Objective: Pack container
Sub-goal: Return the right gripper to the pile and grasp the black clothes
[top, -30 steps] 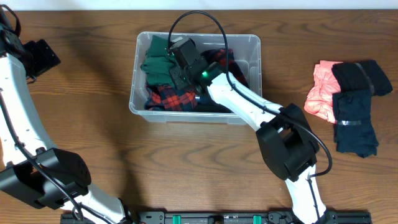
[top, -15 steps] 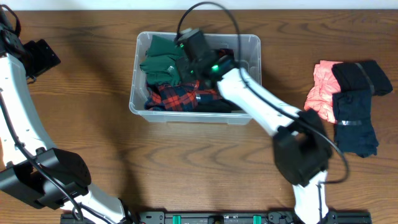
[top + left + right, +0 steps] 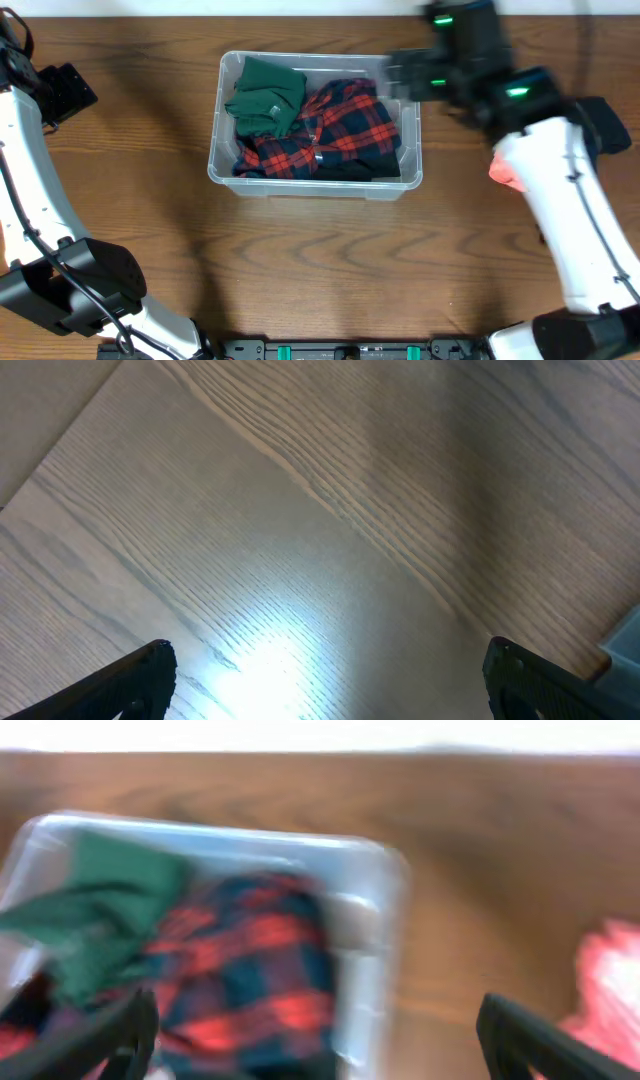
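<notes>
No text, brand, number or sign can be read in any of the three views. The clear rectangular plastic container (image 3: pixel 312 187), at the upper centre of the overhead frame, carries no legible marking on its visible walls or rim. The right wrist view of it is too blurred for any lettering to be made out.
</notes>
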Robot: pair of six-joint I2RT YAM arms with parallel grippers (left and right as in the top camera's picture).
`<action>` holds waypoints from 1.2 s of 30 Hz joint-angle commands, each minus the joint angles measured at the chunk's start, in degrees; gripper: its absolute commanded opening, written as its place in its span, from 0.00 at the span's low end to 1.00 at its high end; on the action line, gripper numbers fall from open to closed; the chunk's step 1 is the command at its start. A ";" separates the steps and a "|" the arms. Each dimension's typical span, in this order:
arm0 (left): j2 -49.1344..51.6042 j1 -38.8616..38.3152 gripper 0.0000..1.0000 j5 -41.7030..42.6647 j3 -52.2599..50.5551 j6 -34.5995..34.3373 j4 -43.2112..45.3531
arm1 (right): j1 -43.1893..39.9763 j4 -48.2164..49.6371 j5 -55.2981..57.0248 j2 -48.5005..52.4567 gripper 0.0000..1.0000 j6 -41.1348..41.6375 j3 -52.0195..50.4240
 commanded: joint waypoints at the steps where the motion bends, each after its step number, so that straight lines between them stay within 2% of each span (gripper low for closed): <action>1: -0.42 0.20 0.98 -0.20 0.79 -0.72 -0.17 | -8.85 -5.46 0.48 -1.33 0.97 7.74 -0.15; 3: -0.42 0.20 0.98 -0.20 0.79 -0.72 -0.17 | -14.75 -9.92 0.52 -1.31 0.95 8.90 -0.39; 7: -0.42 0.20 0.98 -0.20 0.79 -0.72 -0.17 | -23.76 -12.13 0.48 -1.33 0.93 8.87 -3.23; 20: -0.42 0.20 0.98 -0.20 0.79 -0.74 -0.17 | -42.38 -4.92 -1.05 -1.31 0.95 11.02 -19.23; 25: -0.42 0.20 0.98 -0.20 0.79 -0.72 -0.17 | -45.55 0.87 -1.46 -1.20 0.88 7.34 -24.85; 36: -0.42 0.20 0.98 -0.20 0.79 -0.72 -0.17 | -43.78 13.94 -2.75 1.14 0.79 6.27 -28.50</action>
